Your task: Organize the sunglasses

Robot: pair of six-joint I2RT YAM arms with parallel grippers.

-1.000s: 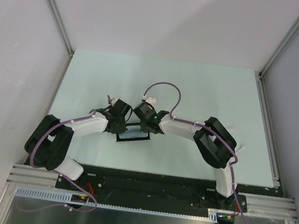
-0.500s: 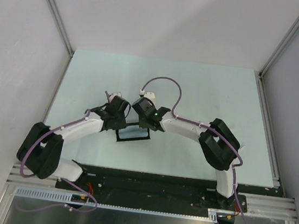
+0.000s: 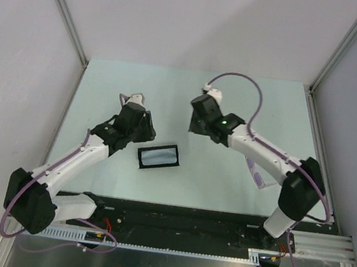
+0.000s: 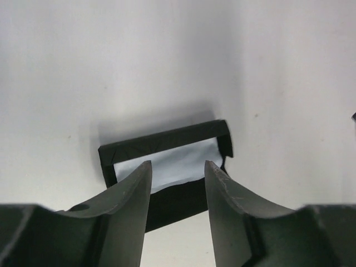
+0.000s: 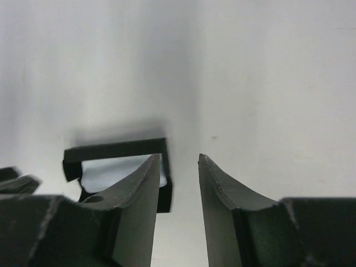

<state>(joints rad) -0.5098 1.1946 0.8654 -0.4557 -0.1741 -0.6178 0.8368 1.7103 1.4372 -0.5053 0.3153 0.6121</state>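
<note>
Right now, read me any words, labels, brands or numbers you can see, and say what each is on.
None: no text can be read in any view.
The case and the cloth in it show no marking.
The sunglasses are too small to tell.

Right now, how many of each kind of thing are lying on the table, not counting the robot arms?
black case: 1
pale blue cloth, inside the case: 1
sunglasses, partly under the right arm: 1
Total: 3
</note>
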